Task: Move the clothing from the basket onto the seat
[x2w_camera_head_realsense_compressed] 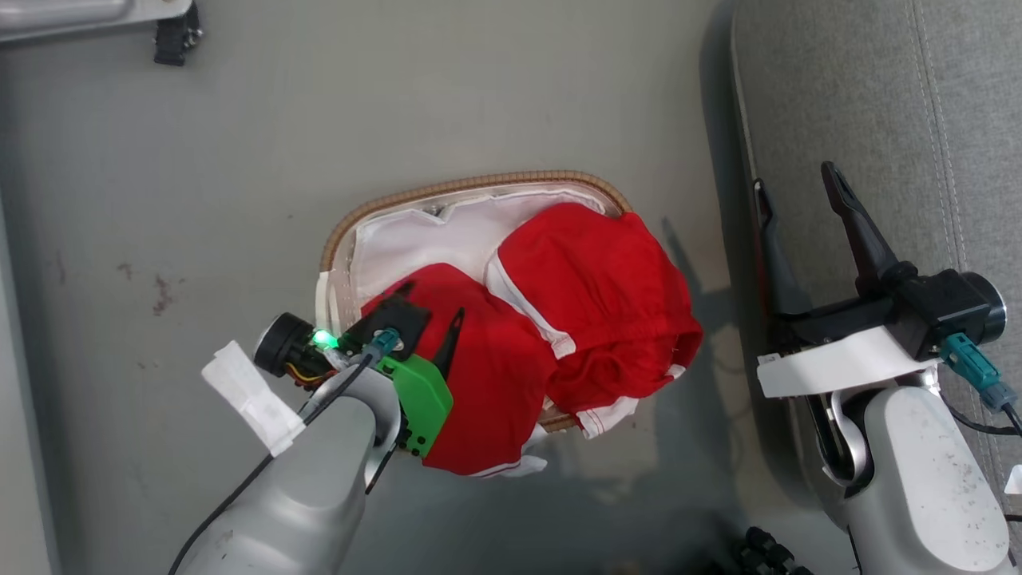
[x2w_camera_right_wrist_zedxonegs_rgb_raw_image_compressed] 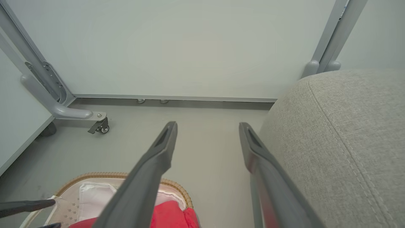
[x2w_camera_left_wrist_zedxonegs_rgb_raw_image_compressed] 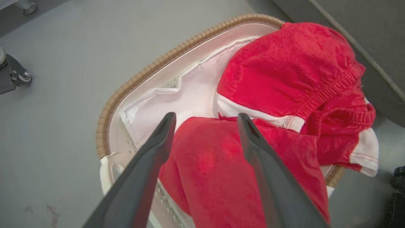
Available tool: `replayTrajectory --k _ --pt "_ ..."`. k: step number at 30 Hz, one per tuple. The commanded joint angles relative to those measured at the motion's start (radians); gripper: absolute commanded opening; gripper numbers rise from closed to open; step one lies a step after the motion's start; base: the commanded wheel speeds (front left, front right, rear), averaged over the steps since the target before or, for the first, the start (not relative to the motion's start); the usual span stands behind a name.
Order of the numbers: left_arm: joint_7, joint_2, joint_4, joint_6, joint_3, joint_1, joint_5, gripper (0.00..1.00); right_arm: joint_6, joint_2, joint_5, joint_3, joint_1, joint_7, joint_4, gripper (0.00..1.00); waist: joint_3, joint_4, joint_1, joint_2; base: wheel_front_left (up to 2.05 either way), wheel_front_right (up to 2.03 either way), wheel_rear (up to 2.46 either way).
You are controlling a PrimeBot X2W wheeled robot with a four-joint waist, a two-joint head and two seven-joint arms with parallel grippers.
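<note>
Much of the basket [x2w_camera_head_realsense_compressed: 479, 180] is out of sight here. Its near rim is buried under the clothing [x2w_camera_head_realsense_compressed: 639, 319] and the left arm, so just the brown woven far rim and a patch of white liner [x2w_camera_head_realsense_compressed: 447, 239] show. The seat [x2w_camera_head_realsense_compressed: 878, 96] is cut off at the right edge, grey fabric with pale stitched seams. The basket's oval runs left to right on the floor [x2w_camera_head_realsense_compressed: 359, 104], and the red heap lies along it, from near left to far right. The left garment [x2w_camera_head_realsense_compressed: 487, 399] droops over the near rim. The right garment [x2w_camera_head_realsense_compressed: 591, 263] spills over the right rim toward the seat, its gathered elastic band facing right, with a white panel and thin white trim at the hem. The left hand [x2w_camera_left_wrist_zedxonegs_rgb_raw_image_compressed: 206, 116] hangs over the left garment, fingers spread wide, released, grasping nothing; whether the tips touch the cloth is hard to tell. The right hand [x2w_camera_head_realsense_compressed: 794, 180] sits over the seat's left edge, fingers apart, empty.
</note>
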Motion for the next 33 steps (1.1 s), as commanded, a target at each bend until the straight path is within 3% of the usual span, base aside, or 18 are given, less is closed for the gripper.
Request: replayTrajectory --k 1,18,33 --pt "0.008 0.007 0.008 -0.003 -0.033 -0.028 -0.014 1.0 -0.001 -0.003 0.013 0.004 -0.017 -0.005 -0.004 1.0 0.078 -0.056 -0.0003 0.0 0.0 0.0 0.0" --pt "0.117 0.007 -0.056 -0.004 -0.413 -0.066 -0.222 1.0 -0.001 -0.003 0.045 0.023 -0.046 -0.005 -0.001 1.0 0.152 -0.09 -0.0003 0.0 0.0 0.0 0.0" --pt "0.134 0.006 0.085 0.043 -0.486 -0.129 -0.284 1.0 -0.001 -0.003 0.053 0.035 -0.072 -0.005 -0.006 1.0 0.218 -0.105 -0.0003 0.0 0.0 0.0 0.0"
